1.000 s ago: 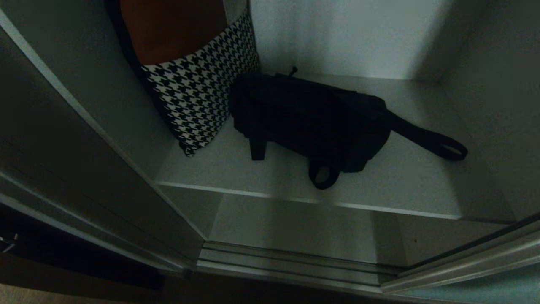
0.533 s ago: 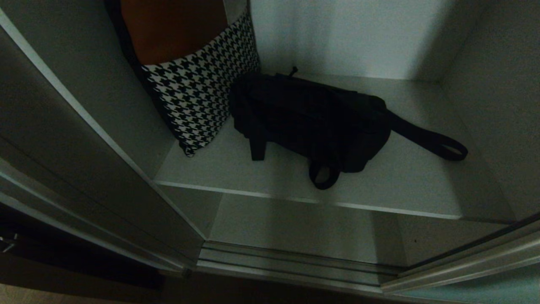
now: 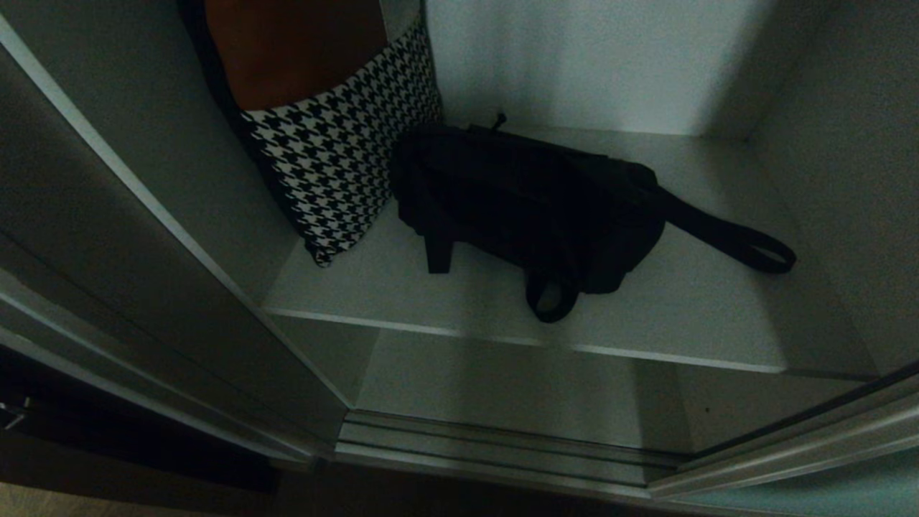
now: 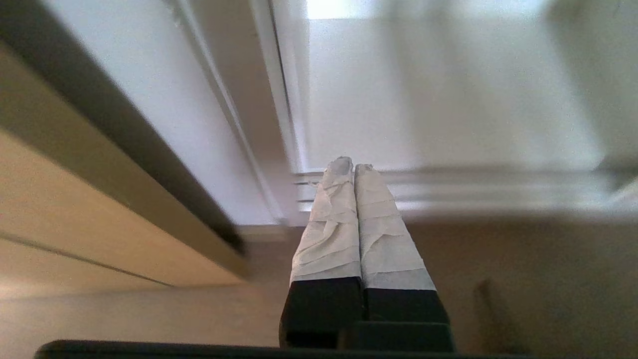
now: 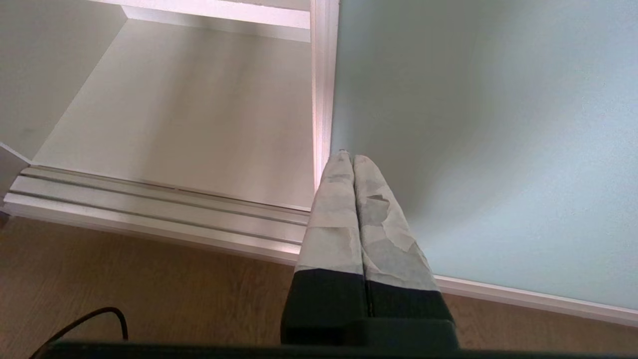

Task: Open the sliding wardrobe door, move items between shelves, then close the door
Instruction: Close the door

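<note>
The wardrobe stands open, and the black bag [image 3: 531, 208] lies on its side on the upper shelf [image 3: 668, 316], its long strap loop [image 3: 747, 248] trailing toward the right wall. Just beside it on the left, touching or nearly so, leans a houndstooth-patterned cushion [image 3: 337, 165]; its top is cut off by the frame, and something orange-brown above it is too dark to identify. Below the shelf's pale front edge sits a lower shelf [image 3: 502, 388], bare where I can see it. The sliding wardrobe door [image 5: 488, 149] is pushed to the right, its silver frame [image 5: 324, 89] edging the opening. Neither arm reaches into the head view. The left gripper [image 4: 349, 167] hangs low outside the cabinet near the floor track [image 4: 448, 189], fingers pressed together on nothing. The right gripper [image 5: 347, 155] hovers before the door's frame, fingers likewise pressed together, empty.
</note>
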{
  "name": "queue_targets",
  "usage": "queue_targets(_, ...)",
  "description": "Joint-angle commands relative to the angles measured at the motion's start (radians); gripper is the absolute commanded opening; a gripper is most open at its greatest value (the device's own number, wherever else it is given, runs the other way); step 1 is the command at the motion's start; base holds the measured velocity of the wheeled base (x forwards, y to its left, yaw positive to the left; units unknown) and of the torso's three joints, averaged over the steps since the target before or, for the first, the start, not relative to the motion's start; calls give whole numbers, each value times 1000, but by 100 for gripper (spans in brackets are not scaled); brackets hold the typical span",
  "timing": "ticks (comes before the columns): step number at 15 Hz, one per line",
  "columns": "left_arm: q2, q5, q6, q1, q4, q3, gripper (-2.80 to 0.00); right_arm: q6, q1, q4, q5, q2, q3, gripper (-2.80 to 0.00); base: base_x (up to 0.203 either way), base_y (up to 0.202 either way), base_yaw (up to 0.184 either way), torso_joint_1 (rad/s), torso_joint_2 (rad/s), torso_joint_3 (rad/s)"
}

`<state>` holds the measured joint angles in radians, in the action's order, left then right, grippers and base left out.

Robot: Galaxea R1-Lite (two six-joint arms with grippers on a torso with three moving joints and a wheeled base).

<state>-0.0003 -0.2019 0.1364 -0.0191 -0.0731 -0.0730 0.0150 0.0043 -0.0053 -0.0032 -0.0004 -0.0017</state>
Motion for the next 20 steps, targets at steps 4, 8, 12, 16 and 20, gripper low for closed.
queue_targets(4,2,218,-46,-2,14,38,-280,0,0,-1,0,-1,0,-280,0,0,0,0,0,0)
queue_targets(8,3,180,-26,-2,68,73,-280,0,0,-1,0,-1,0,-280,0,0,0,0,0,0)
queue_targets(12,2,180,-24,-2,70,73,-280,0,0,1,0,-1,0,-280,0,0,0,0,0,0)
queue_targets(16,2,180,-18,-2,70,73,-280,0,0,0,0,-1,0,-280,-68,0,1,2,1,2)
queue_targets(20,3,179,-20,-2,72,73,-280,0,0,-1,0,-1,0,-280,-195,0,1,2,5,2)
